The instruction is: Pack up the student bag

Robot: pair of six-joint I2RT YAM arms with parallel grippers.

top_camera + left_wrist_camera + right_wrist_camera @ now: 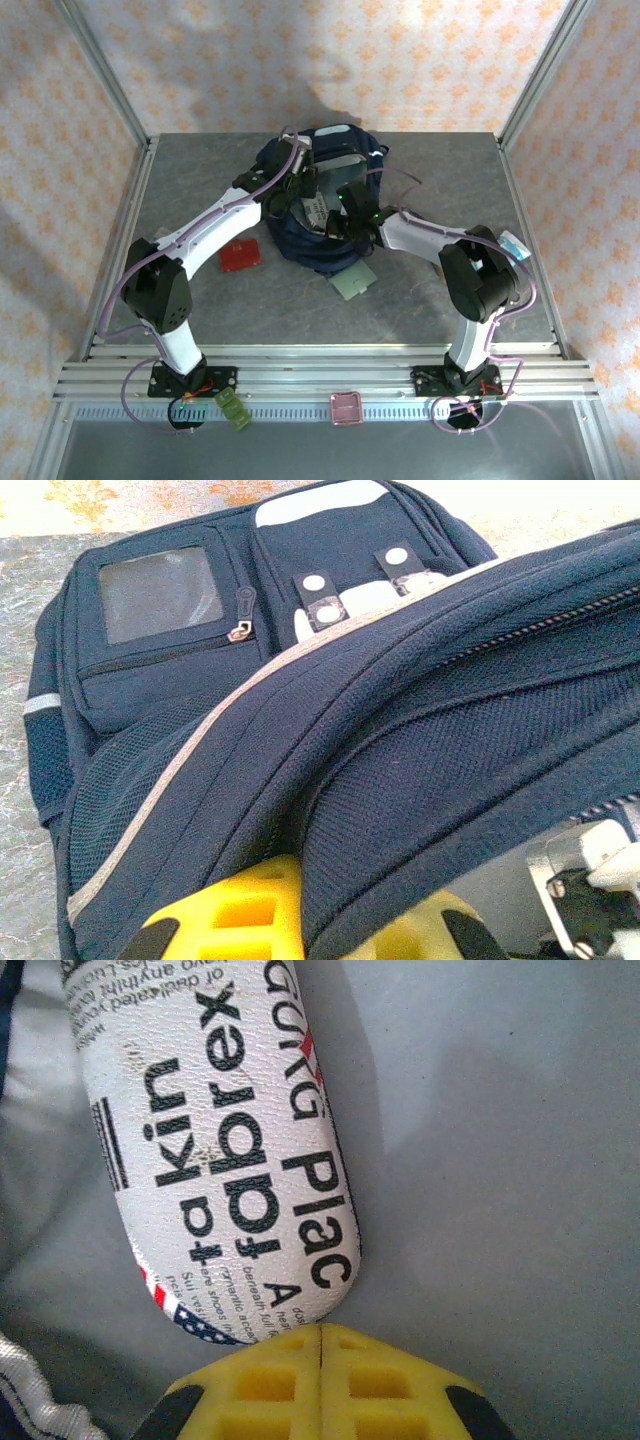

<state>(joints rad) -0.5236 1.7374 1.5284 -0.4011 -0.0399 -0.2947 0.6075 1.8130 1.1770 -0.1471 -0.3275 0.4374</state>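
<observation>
Right pincer (320, 1335) closed inside student bag (420, 710), left pincer (330, 910) clamping its fabric

Red square (240, 255) on grey table (200, 200); pale green square (352, 281); pink square (346, 408) on rail (300, 385)

The student bag (300, 248) sat far-centre on the counter (200, 180), with a case (220, 1150) inside it. A square pouch (240, 255) lay just left of it, and a flat card (352, 281) at its near edge.
</observation>
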